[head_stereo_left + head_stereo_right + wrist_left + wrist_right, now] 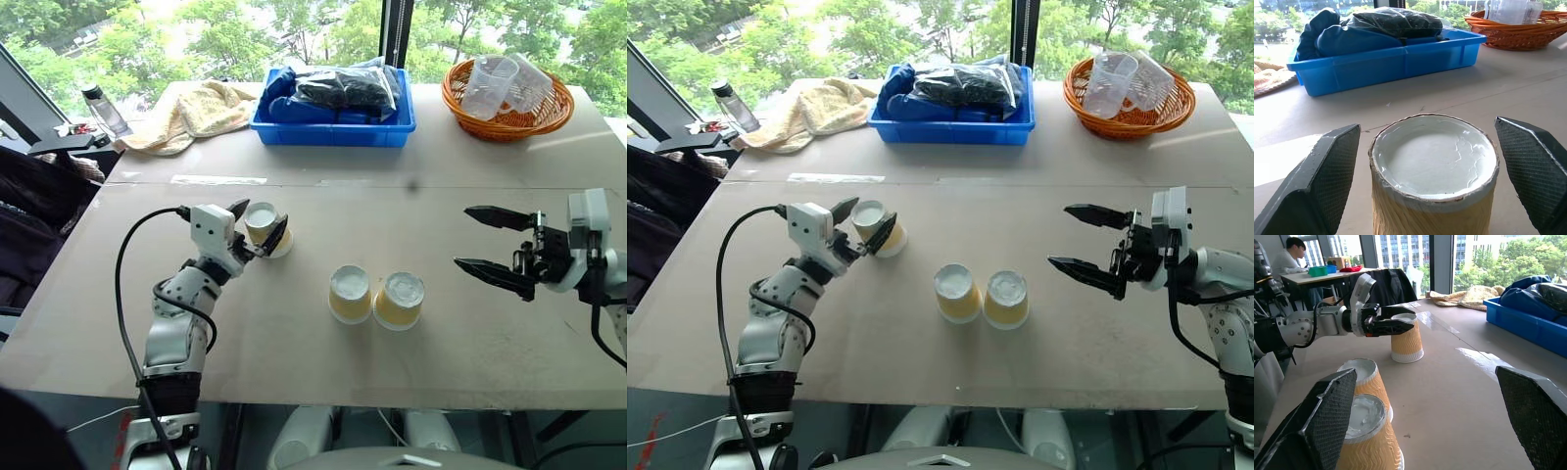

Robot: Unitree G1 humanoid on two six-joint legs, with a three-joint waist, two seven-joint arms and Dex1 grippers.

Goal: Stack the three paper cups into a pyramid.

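blue bin (333, 131), orange basket (506, 121), towel (196, 113)

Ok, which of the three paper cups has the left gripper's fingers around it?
The lone cup standing apart on the robot's left. The left gripper straddles it, jaws open, not clamped. The other two cups stand side by side mid-table, no gripper around them.

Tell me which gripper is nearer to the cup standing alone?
Left. The left gripper has its open fingers on both sides of the lone cup. The right gripper hangs open far across the table, beyond the two cups.
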